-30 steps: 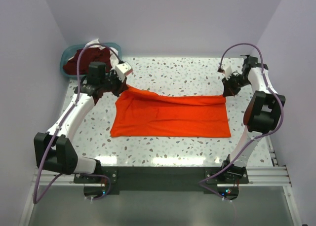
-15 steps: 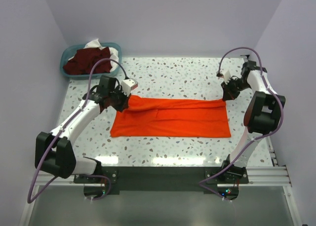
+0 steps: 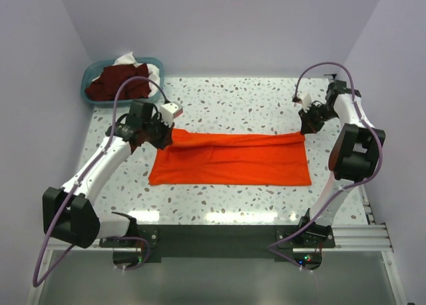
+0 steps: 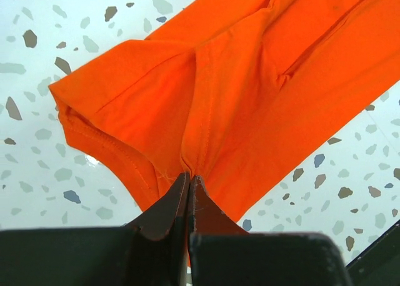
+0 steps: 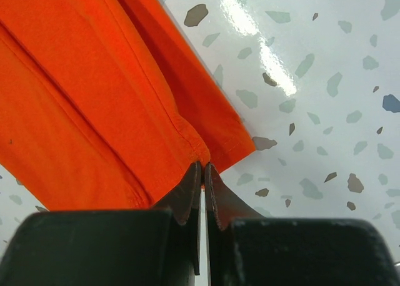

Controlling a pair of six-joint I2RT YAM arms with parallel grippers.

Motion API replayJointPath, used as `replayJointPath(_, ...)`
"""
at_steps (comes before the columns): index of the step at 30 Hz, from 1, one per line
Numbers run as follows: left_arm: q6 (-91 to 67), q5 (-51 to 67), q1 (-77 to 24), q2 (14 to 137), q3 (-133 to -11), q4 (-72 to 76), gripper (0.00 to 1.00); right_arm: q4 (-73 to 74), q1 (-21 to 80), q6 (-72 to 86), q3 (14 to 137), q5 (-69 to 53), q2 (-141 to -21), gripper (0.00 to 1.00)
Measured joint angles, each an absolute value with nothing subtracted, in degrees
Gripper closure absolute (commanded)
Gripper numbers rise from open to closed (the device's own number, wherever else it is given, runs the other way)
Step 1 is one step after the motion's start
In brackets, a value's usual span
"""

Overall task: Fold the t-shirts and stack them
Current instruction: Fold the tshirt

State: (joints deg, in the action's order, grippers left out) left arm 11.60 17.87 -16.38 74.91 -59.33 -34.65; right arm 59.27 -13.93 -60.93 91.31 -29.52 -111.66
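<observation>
Top view first: since a second ago my left tool point(image 3: 166, 135) has come nearer me, and the raised peak at the far-left corner of the orange-red t-shirt point(image 3: 233, 160) has dropped, so its far edge now runs almost straight. My right tool point(image 3: 305, 128) has hardly shifted. The shirt lies mid-surface point(image 3: 233, 98) as a long band, its long axis running left to right, with one tool at each far corner. Maroon t-shirts point(image 3: 120, 82) and white cloth point(image 3: 130, 57) sit in the teal basket point(image 3: 88, 96) at the far left, well apart.

Left wrist: my tool is pinched tight on a gathered fold of the orange-red cloth, which spreads away from the tips.

Right wrist: the tool is clamped narrow on the hemmed corner, with the cloth stretching off to the left.
</observation>
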Motion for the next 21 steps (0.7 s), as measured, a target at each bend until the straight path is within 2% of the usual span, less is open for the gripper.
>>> replayJointPath(21,9.43,19.99,-16.8,74.65,-53.63,-35.66,1.0,58.48,-13.93,-63.11,88.86,-28.21,-111.0,1.0)
